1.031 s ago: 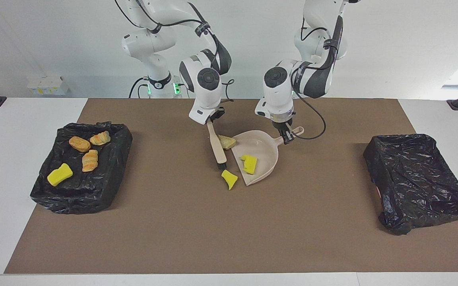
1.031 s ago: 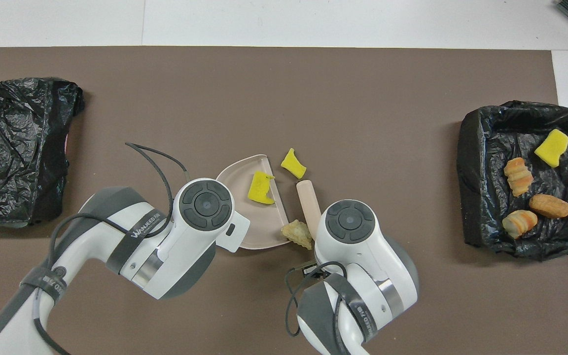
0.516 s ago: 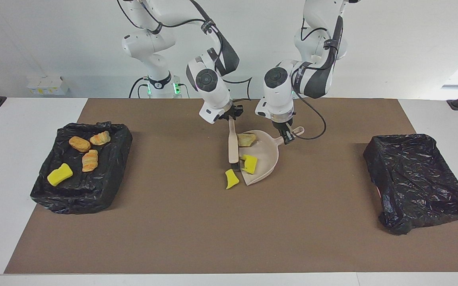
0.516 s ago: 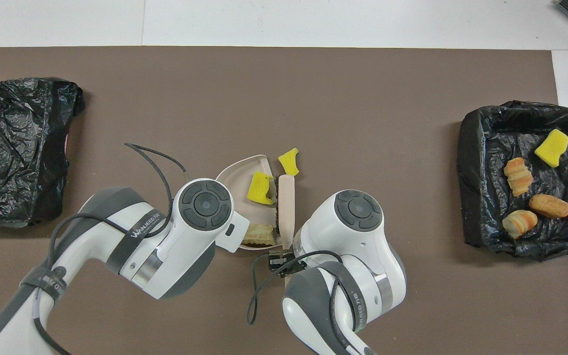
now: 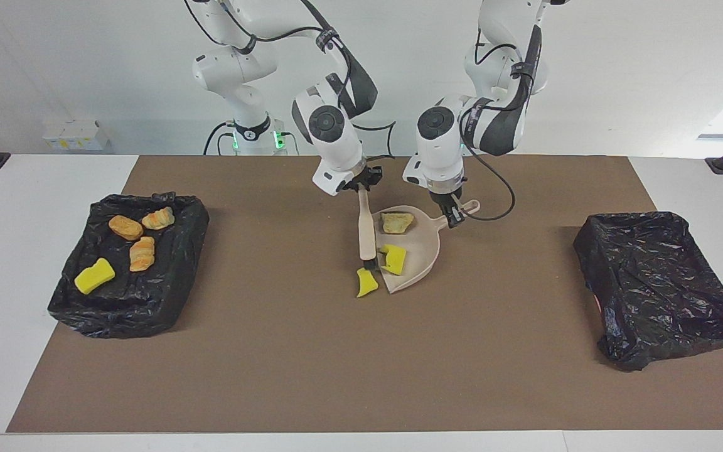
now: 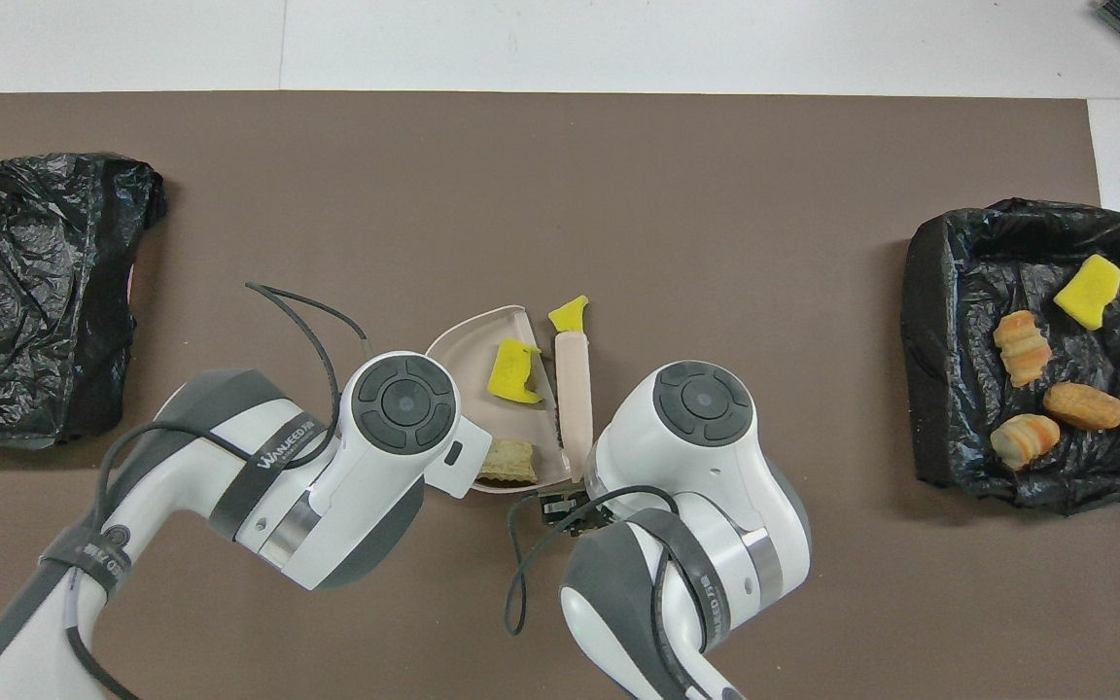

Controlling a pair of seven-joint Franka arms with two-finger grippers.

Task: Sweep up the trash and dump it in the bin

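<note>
My right gripper (image 5: 361,183) is shut on the handle end of the beige brush (image 5: 364,229), which lies along the open lip of the beige dustpan (image 5: 421,242). My left gripper (image 5: 453,215) is shut on the dustpan's handle. A tan piece of trash (image 5: 397,221) and a yellow piece (image 5: 393,258) lie in the pan. Another yellow piece (image 5: 366,284) lies on the mat just outside the lip, at the brush's bristle end. In the overhead view the brush (image 6: 575,389), dustpan (image 6: 468,350) and loose yellow piece (image 6: 570,314) show; both grippers are hidden under the wrists.
A black-lined bin (image 5: 117,314) at the right arm's end holds several trash pieces: one yellow, three tan-orange. Another black-lined bin (image 5: 656,282) at the left arm's end has nothing in it. A brown mat (image 5: 336,364) covers the table.
The right gripper swung the brush toward the dustpan and pushed the tan piece from the mat into the pan. The loose yellow piece shifted slightly. The left gripper held the pan still.
</note>
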